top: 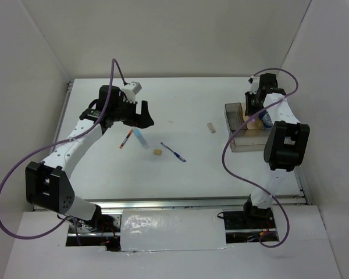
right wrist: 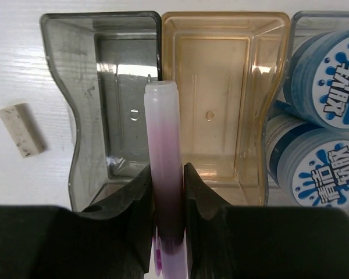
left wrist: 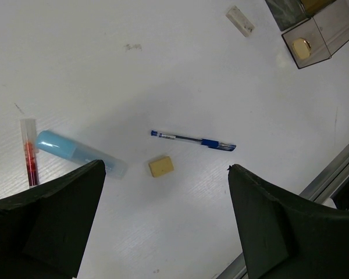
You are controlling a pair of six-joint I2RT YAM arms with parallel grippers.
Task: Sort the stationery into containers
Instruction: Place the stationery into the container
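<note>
The right end effector is closed partway on a translucent, round-ended pink bar. Its matte black fingers clamp the smooth tube near its lower end, and the rounded tip points away from the wrist. The bar hangs over the clear plastic rectangular tray, in line with the wall between the smoky-grey section and an amber-tinted compartment; both are glossy and hold nothing. The next compartment holds two round blue-white rolls with printed faces, one close beside the other. On the white, faintly grained desk, just outside the grey section, lies a speckled beige block. The right arm is folded tightly along the desk's right edge, its wrist above the tray.

The left end effector stands wide open and holds nothing, its black fingers angled down over the desk. Below it lie a frosted, cylindrical light-blue bar, a slim clear-barrelled red pen just beside it, a small tan cube, and a thin blue pen, each on the bare desk. The left arm stretches forward with its elbow bent, trailing a purple cable.
</note>
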